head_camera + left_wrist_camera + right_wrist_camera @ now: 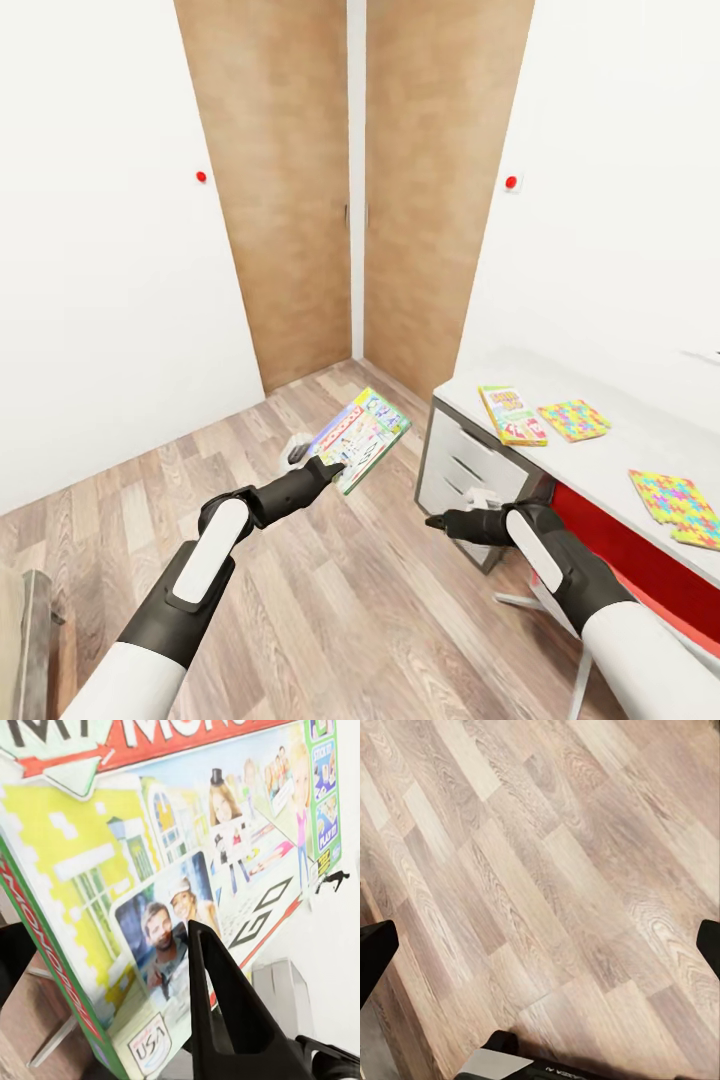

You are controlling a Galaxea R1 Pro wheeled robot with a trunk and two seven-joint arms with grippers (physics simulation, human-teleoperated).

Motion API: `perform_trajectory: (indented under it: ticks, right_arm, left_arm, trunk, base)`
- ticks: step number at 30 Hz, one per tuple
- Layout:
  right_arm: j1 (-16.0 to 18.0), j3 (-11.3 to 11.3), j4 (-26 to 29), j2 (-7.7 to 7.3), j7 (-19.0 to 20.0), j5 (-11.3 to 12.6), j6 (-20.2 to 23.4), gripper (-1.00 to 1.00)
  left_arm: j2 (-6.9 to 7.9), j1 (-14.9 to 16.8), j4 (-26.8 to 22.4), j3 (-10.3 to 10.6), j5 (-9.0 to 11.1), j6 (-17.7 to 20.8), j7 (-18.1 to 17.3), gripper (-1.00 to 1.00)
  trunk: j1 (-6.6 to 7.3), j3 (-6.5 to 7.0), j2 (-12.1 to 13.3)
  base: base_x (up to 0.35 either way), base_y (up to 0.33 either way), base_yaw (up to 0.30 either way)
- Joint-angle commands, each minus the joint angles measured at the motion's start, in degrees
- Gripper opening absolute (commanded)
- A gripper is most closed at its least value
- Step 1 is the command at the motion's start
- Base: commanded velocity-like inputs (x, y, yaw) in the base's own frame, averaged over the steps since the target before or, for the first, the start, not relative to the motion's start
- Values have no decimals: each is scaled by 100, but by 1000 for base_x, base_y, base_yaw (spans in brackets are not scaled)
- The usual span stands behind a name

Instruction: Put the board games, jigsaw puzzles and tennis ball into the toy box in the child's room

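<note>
The left gripper (335, 468) carries a board game (362, 438) through the middle of the head view, pinched by one edge, and that is the worry: the box sticks out flat beyond the fingers, so a quick turn toward the table (650, 440) could lever it loose or swing it into the drawer unit (455, 468) at lower centre right. The wardrobe doors (300, 200) stand close ahead too, leaving little room to swing.

In the left wrist view the game's cover (172, 855) fills the upper frame, one dark finger (225, 1005) pressed flat on its face near the lower edge, jaws closed on the box.

The right gripper (437, 522) hangs empty at lower centre right, over the plank floor (540, 885); its fingertips sit at the far sides of its wrist view, so the jaws are wide.

On the table at right lie another board game (512, 414) and two jigsaw puzzles (573, 420) (680, 508), well apart from both grippers.
</note>
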State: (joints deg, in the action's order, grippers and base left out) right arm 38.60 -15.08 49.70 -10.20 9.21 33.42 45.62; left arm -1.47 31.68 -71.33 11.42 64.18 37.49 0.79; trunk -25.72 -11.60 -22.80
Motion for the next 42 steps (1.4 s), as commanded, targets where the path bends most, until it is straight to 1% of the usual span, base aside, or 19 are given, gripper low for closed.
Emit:
perform_trajectory:
  ticks: [1,2,6,7,10,12,13,15,17,18,22,23,27,28,34,35,38,41,42]
  right_arm:
    - [-15,-2,70,-11,33,-34,72,100]
    - [-15,-2,70,-11,33,-34,72,100]
    - [-94,23,375,-66,35,-32,366,100]
    - [-123,30,531,-98,35,-31,489,100]
    - [-202,60,1159,-259,36,-22,864,100]
    - [-237,136,1630,-424,39,-10,1092,100]
    - [-237,136,1630,-424,39,-10,1092,100]
    - [-268,299,2085,-594,42,10,1288,100]
    - [-305,533,2493,-733,43,59,1427,100]
    - [-305,533,2493,-733,43,59,1427,100]
    - [-444,1045,3195,-896,44,211,1438,100]
    - [-444,1045,3195,-896,44,211,1438,100]
    - [-629,1521,3748,-973,45,323,1438,100]
    - [-629,1521,3748,-973,45,323,1438,100]
    - [-844,2065,4135,-1036,52,384,1438,100]
    - [-875,2188,4187,-1085,61,394,1438,100]
    - [-910,2302,4235,-1221,201,402,1438,100]
    - [-942,2356,4259,-1403,619,406,1438,100]
    - [-942,2356,4259,-1403,619,406,1438,100]
  left_arm:
    - [-2,5,-4,-4,42,21,9,-100]
    - [-2,5,-4,-4,42,21,9,-100]
    - [-2,5,-6,-1,47,21,6,-100]
    - [-2,5,-12,-1,49,21,3,-100]
    - [-5,5,-57,0,57,21,-23,-100]
    - [-7,3,-128,0,63,21,-46,-100]
    - [-7,3,-128,0,63,21,-46,-100]
    - [-9,-1,-261,1,68,26,-64,-100]
    - [-11,-20,-446,2,74,48,-76,-100]
    - [-11,-20,-446,2,74,48,-76,-100]
    - [-43,-54,-858,62,81,98,-65,-100]
    - [-43,-54,-858,62,81,98,-65,-100]
    - [-57,-66,-1133,242,84,125,-43,-100]
    - [-57,-66,-1133,242,84,125,-43,-100]
    - [-81,-45,-1310,373,101,139,-29,-100]
    - [-89,-34,-1393,391,118,143,-23,-100]
    - [-93,-23,-1511,406,134,154,-16,-100]
    - [-96,-22,-1581,414,145,206,-12,-100]
    - [-96,-22,-1581,414,145,206,-12,-100]
  trunk:
    - [-7,-11,-11]
    - [-7,-11,-11]
    - [-7,-11,-11]
    - [-7,-11,-11]
    - [-7,-11,-11]
    - [-7,-11,-11]
    - [-7,-11,-11]
    - [-7,-11,-11]
    - [-7,-11,-11]
    - [-7,-11,-11]
    - [-7,-11,-11]
    - [-7,-11,-11]
    - [-7,-11,-11]
    - [-7,-11,-11]
    - [-7,-11,-11]
    - [-7,-11,-11]
    - [-7,-11,-11]
    - [-7,-11,-11]
    - [-7,-11,-11]
  base:
    - [334,0,0]
    - [334,0,0]
    - [334,0,0]
    - [334,0,0]
    - [334,0,0]
    - [334,0,0]
    - [334,0,0]
    - [334,0,0]
    - [335,0,0]
    - [335,0,0]
    - [335,0,0]
    - [335,0,0]
    - [335,0,0]
    - [335,0,0]
    - [275,0,-8]
    - [112,0,-117]
    - [73,0,-176]
    - [37,0,-230]
    - [29,0,-242]
